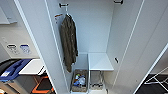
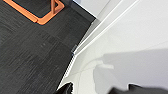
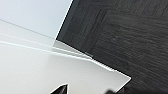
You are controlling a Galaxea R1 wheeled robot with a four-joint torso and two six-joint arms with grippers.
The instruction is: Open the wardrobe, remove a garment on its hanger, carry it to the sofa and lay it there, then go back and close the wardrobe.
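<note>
The wardrobe [image 1: 97, 30] stands open in front of me, its left door [image 1: 37, 37] and right door [image 1: 140, 37] swung out wide. Inside, an olive-green jacket [image 1: 68, 42] hangs from the rail at the left. In the left wrist view, my left gripper [image 2: 100, 90] is open beside a white wardrobe door [image 2: 130, 32], high above the dark carpet [image 2: 30, 55]. My right gripper [image 3: 87, 91] is open too, its dark fingertips [image 3: 61, 89] over a white door panel [image 3: 37, 70].
A white shelf [image 1: 100, 62] sits low in the wardrobe, with one wire basket [image 1: 80, 80] below it and another to its left. At the left are a blue-lidded bin [image 1: 12, 70] and an orange frame [image 1: 43, 86] on the floor. A white wire rack [image 1: 157, 78] stands at the right.
</note>
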